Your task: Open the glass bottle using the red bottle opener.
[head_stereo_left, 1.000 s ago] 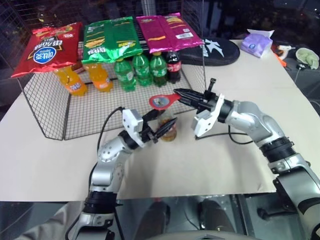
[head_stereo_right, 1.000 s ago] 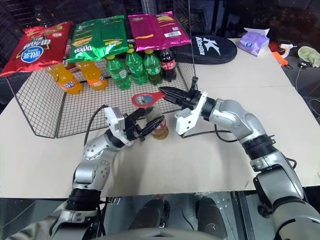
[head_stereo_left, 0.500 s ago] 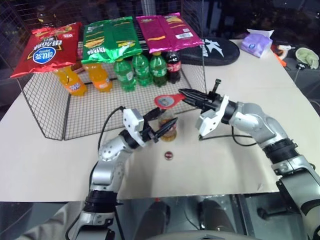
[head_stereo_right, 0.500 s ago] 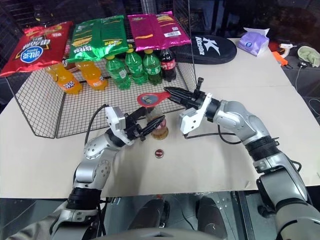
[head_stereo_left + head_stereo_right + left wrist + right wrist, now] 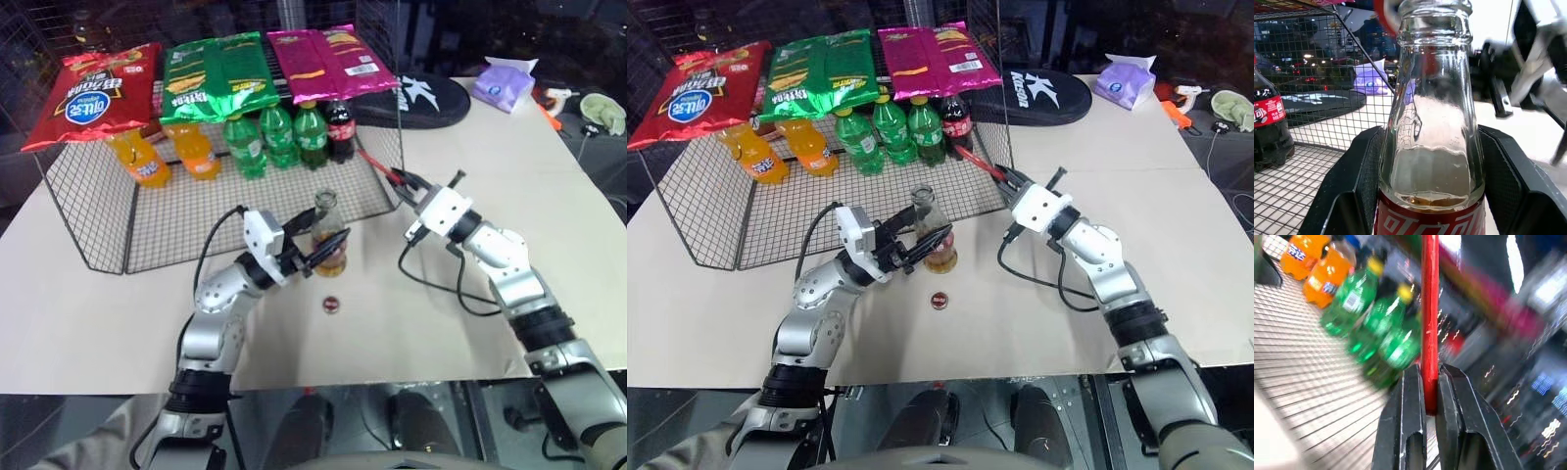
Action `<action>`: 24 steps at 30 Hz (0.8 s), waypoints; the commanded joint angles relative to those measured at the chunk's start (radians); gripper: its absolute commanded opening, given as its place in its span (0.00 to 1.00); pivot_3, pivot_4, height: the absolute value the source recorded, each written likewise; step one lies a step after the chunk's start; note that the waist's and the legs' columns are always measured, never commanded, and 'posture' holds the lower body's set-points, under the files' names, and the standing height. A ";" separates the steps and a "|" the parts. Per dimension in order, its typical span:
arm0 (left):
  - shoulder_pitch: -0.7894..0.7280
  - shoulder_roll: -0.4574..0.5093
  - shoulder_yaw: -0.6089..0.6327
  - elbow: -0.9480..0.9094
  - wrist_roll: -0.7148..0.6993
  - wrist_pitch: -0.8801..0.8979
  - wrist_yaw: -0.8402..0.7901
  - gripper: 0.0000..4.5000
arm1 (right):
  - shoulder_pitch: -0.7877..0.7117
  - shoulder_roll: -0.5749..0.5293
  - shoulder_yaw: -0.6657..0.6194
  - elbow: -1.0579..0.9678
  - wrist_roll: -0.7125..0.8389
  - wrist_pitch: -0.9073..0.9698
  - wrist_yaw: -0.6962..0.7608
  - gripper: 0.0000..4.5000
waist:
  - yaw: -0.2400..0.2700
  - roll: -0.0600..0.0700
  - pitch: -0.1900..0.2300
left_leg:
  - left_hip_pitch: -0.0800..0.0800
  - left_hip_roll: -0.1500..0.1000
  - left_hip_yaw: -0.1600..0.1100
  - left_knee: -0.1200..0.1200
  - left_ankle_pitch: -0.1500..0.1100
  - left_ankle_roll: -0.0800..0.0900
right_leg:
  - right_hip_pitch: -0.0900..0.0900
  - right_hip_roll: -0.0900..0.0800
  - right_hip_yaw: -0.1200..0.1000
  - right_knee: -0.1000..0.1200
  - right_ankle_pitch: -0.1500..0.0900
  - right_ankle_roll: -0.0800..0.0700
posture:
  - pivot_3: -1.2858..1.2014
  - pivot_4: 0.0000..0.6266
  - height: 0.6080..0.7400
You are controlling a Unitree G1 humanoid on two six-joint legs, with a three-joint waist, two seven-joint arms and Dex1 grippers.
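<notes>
The glass bottle (image 5: 328, 233) stands upright on the table in front of the wire rack, with amber drink low in it, a red label band and an uncapped mouth (image 5: 1434, 11). My left gripper (image 5: 323, 258) is shut on its body, one black finger (image 5: 1354, 176) on each side. A red-and-silver cap (image 5: 331, 305) lies on the table just in front of the bottle. My right gripper (image 5: 400, 179) hovers to the right of the bottle, apart from it, shut on the red bottle opener (image 5: 1429, 308). The opener (image 5: 376, 164) is turned edge-on and points toward the rack.
A wire rack (image 5: 118, 211) behind the bottle holds orange bottles (image 5: 167, 155), green bottles (image 5: 274, 139) and a cola bottle (image 5: 340, 129), with snack bags (image 5: 216, 73) on top. A black bag (image 5: 421, 98) and a tissue pack (image 5: 505, 83) lie at the back right.
My right gripper has swung the opener off the bottle's top, toward the rack and to the right, and rolled it edge-on. The cap has come off and lies on the table. The left gripper has kept still.
</notes>
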 commanded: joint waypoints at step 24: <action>0.008 0.000 0.005 0.002 -0.002 -0.038 0.012 0.99 | 0.173 0.094 -0.099 -0.335 0.350 0.663 0.110 0.00 | 0.001 0.000 0.000 | -0.001 0.000 0.000 -0.001 0.000 0.000 | -0.002 0.000 0.000 0.000 0.000 0.000 | 0.52 0.24 1.00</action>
